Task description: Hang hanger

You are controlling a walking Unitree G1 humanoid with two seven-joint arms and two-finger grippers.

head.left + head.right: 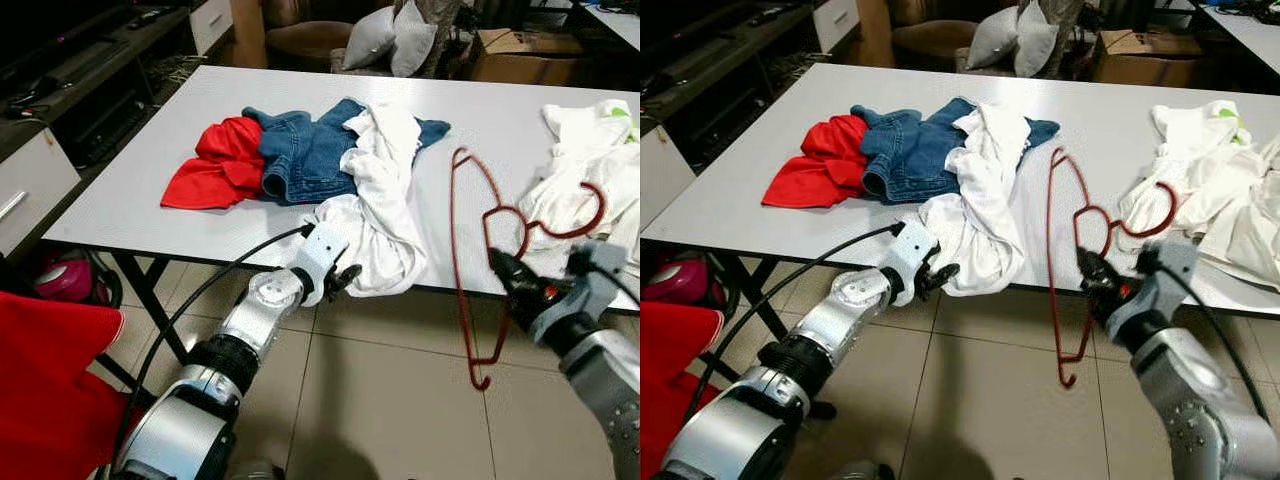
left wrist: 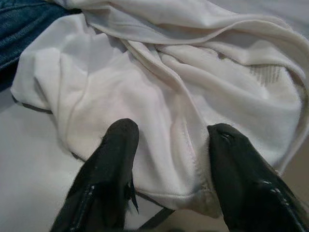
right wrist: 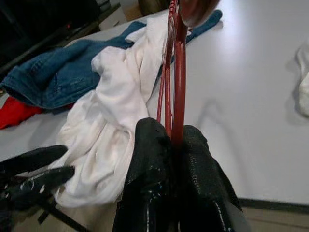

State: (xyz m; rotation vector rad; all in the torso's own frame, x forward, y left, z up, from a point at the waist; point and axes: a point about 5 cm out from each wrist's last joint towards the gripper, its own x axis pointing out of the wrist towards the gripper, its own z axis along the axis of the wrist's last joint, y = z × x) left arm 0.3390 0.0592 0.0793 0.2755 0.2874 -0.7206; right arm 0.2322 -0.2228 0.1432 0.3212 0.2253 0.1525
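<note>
You're facing the table [image 1: 150, 170], where jeans [image 1: 305, 150] and a red cloth [image 1: 215, 165] are lying mid-table, with a white shirt [image 1: 385, 200] spilling over the near edge. Your left gripper [image 2: 169, 159] is hovering at that edge, jaws spread wide around the shirt's hem. Your right gripper [image 3: 169, 145] is pinching the red hanger [image 1: 470, 270], jaws clamped on its wire; the hanger is dangling past the near edge.

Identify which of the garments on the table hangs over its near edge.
The white garment in the middle, beside the denim piece. Its lower end droops past the table edge by the left gripper; the red garment lies wholly on top.
</note>
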